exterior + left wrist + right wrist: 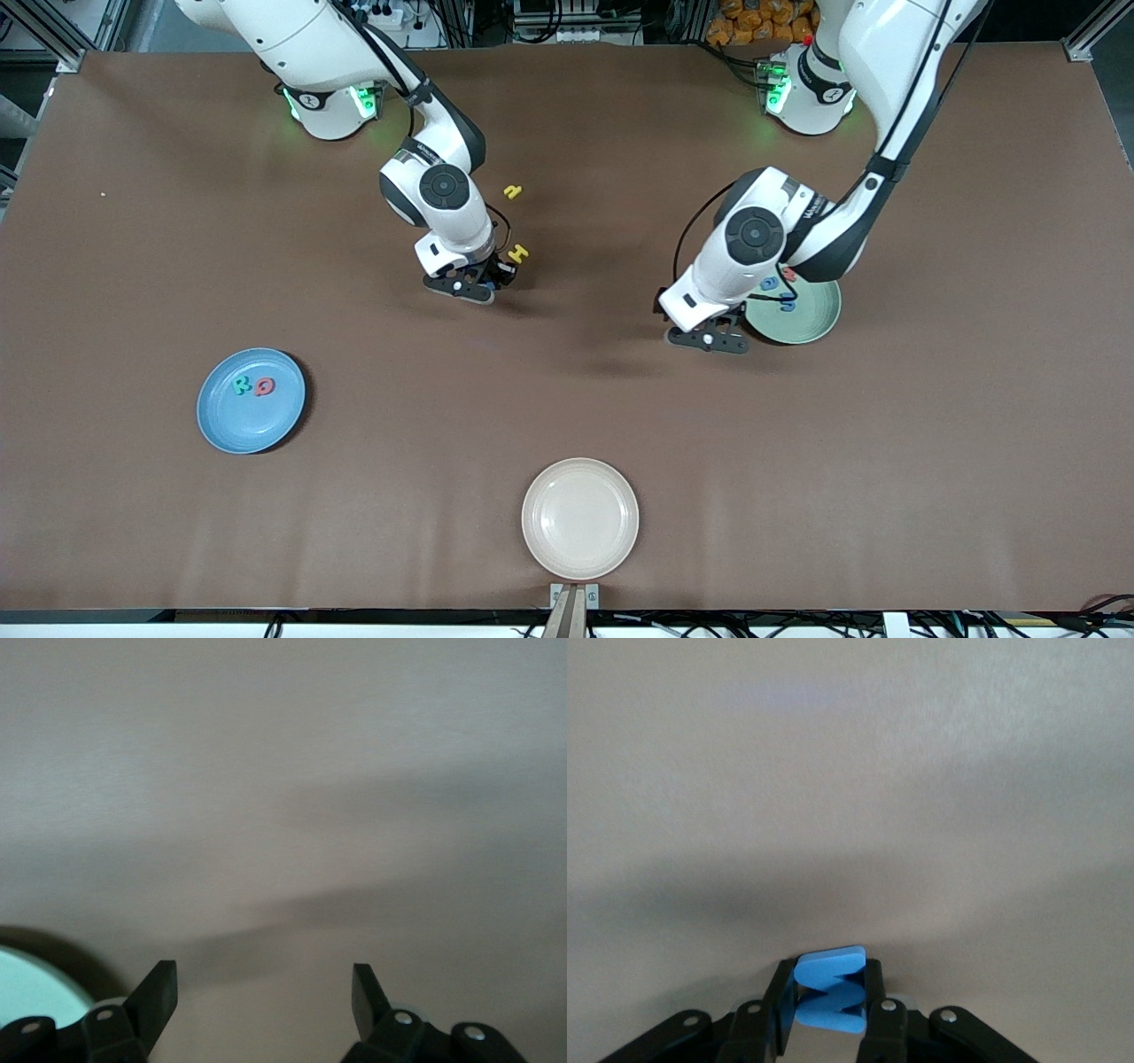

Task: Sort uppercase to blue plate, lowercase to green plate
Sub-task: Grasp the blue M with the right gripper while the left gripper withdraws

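My right gripper (485, 282) is shut on the blue M (830, 992), which sits edge-on between its fingers just above the table, beside the yellow H (518, 254). A small yellow lowercase letter (512, 190) lies farther from the front camera than the H. The blue plate (251, 425) holds the teal R (241, 385) and the red Q (265, 386). My left gripper (709, 337) hangs open and empty beside the green plate (811, 323). That plate holds two blue letters (770, 283) and a red one (788, 276), partly hidden by the left arm. In the left wrist view the gripper (264, 985) is over bare table, with the green plate's rim (27, 988) at the edge.
A beige plate (580, 549) stands empty near the table's front edge, midway between the two arms. Brown tabletop stretches between the blue plate and the green plate.
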You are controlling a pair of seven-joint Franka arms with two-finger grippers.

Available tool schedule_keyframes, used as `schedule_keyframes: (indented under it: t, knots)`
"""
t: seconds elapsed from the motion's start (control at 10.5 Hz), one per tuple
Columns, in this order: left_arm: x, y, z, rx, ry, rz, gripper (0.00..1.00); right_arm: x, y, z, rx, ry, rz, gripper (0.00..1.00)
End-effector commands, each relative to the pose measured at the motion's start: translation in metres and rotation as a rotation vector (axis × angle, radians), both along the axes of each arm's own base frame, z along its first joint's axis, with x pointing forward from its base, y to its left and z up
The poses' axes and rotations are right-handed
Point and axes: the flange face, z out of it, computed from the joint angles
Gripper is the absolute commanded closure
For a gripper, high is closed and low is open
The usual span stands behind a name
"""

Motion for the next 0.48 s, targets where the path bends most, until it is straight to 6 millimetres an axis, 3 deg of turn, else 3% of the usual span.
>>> schedule_keyframes:
  t: [0.0,0.19,0.38]
  knots:
    - [0.0,-0.036,-0.008,-0.02,0.01,0.019,0.12,0.022,-0.008,0.035,0.015,-0.073,-0.032,1.0]
    - [-0.008,-0.049,-0.014,-0.019,0.018,0.008,0.12,0.057,-0.038,0.048,-0.028,-0.143,-0.023,1.0]
    - [-0.024,-0.066,-0.016,-0.018,0.035,0.016,0.12,0.085,-0.087,0.047,-0.105,-0.197,0.012,1.0]
